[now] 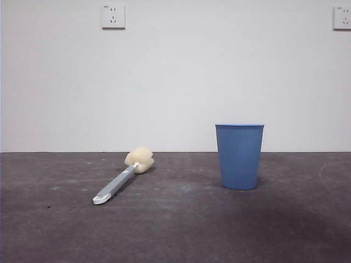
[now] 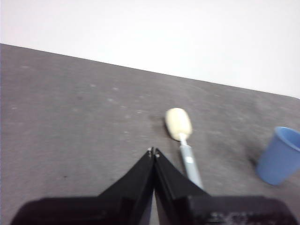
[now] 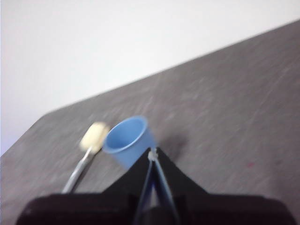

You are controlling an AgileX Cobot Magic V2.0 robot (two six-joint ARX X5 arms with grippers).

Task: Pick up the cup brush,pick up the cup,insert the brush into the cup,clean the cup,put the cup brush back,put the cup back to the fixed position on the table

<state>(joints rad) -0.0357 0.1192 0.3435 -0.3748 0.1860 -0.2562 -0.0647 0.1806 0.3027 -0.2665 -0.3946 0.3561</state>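
The cup brush [image 1: 123, 177] lies flat on the table [image 1: 175, 230], left of centre, its cream sponge head toward the wall and its white looped tip toward the camera. The blue ribbed cup [image 1: 239, 156] stands upright to its right. Neither arm shows in the front view. My left gripper [image 2: 153, 153] is shut and empty, hovering well back from the cup brush [image 2: 183, 140], with the cup [image 2: 280, 156] off to one side. My right gripper [image 3: 153, 153] is shut and empty, its tips well back from the cup [image 3: 129, 140]; the cup brush [image 3: 86, 152] lies beyond, blurred.
A white wall with two power sockets [image 1: 113, 16] stands behind the table's far edge. Faint pale specks mark the dark surface.
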